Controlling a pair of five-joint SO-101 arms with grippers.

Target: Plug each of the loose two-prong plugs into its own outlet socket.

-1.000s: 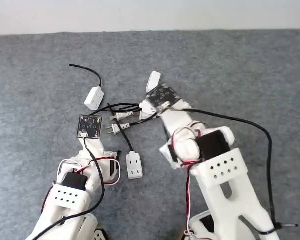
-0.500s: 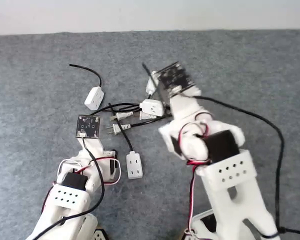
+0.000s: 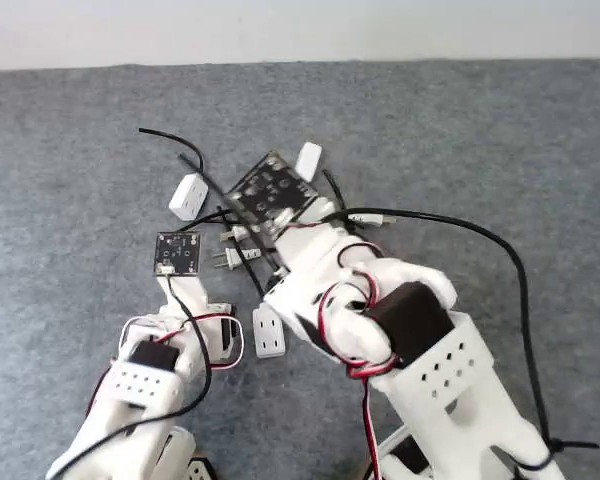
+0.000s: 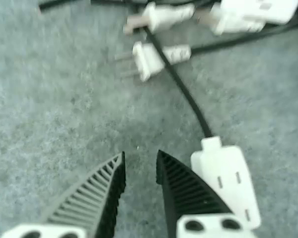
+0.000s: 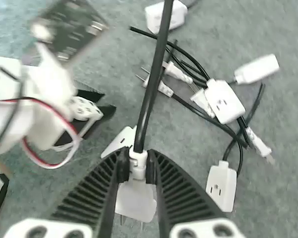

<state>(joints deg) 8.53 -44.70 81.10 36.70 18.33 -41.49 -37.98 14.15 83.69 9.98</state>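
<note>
My right gripper (image 5: 137, 153) is shut on a white two-prong plug (image 5: 134, 201), whose black cord (image 5: 154, 74) runs away between the fingers. It hangs above a white outlet socket (image 5: 120, 140) on the grey carpet. In the high view the right arm (image 3: 310, 265) leans over the tangle of cords. My left gripper (image 4: 140, 163) is open just above bare carpet, beside an outlet socket (image 4: 227, 183). Two loose plugs (image 4: 151, 55) (image 4: 164, 14) lie a little beyond it, also seen from above (image 3: 236, 258) (image 3: 238, 233).
More white sockets lie about: one at the far left (image 3: 188, 196), one behind the right arm (image 3: 308, 160), one between the arms (image 3: 268, 330), and two in the cord tangle (image 5: 223, 101) (image 5: 221, 184). Black cords cross the middle. Open carpet spreads left and right.
The right arm has swung a little to the left, over the cord tangle. The left arm has barely moved.
</note>
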